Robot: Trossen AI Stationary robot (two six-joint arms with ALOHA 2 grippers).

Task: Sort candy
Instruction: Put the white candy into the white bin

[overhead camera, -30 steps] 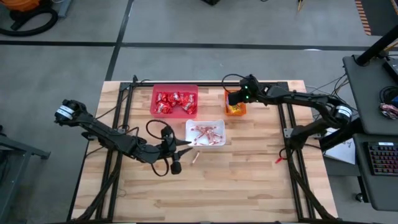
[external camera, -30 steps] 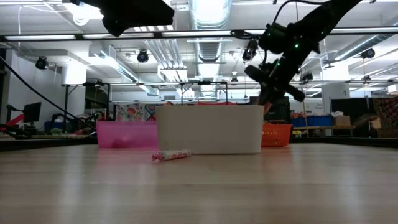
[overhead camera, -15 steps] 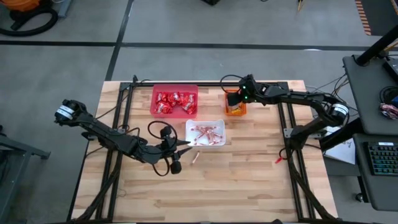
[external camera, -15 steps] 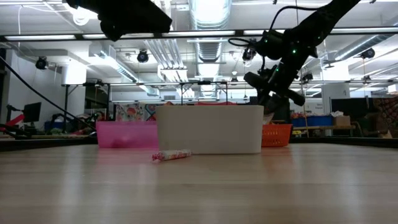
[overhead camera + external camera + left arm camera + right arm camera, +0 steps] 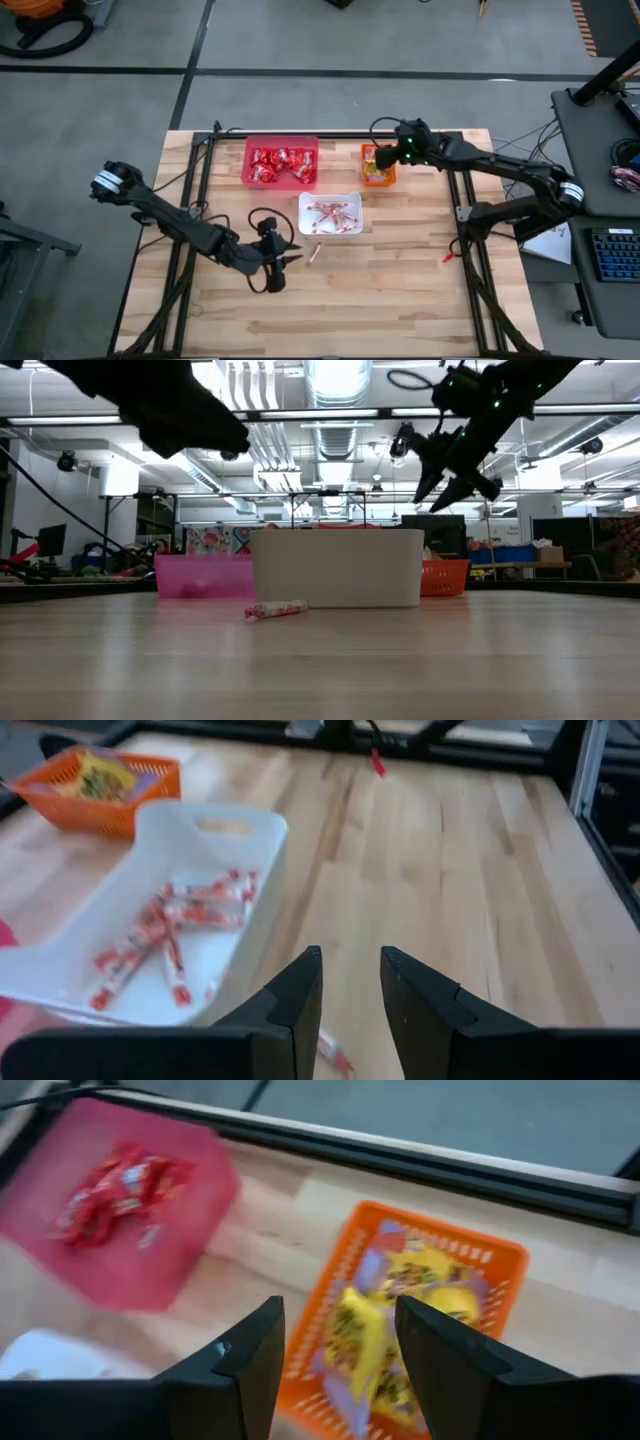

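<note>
**A:** Status on the candy, relative to the white bin (image 5: 330,215)?

**B:** White bin sits mid-table and holds the red-and-white sticks (image 5: 332,215), a loose pile. One stray stick (image 5: 313,254) lies on the wooden table (image 5: 400,290), just outside the bin's near-left corner. The low view shows it flat on the wood in front of the bin wall, not touching it.

**A:** Other kinds?

**B:** Shiny red packets (image 5: 282,165) are in the pink-red bin (image 5: 281,146), behind the white bin and to its left. Yellow-orange packets (image 5: 376,172) are in the orange bin (image 5: 366,153), behind the white bin and to its right. The two back bins stand apart from each other.

**A:** Left gripper?

**B:** Left gripper (image 5: 291,261) hangs above the table, left of the stray stick and near it, on the near side of the white bin. Its fingers (image 5: 300,995) stand slightly apart with a narrow gap, nothing between them. The left wrist view shows the stick partly hidden below the fingertips.

**A:** Right gripper?

**B:** Right gripper (image 5: 338,1342) is raised over the orange bin, well above the white bin's rim in the low view. Fingers part open, nothing held. The yellow-orange packets show through the gap.
</note>
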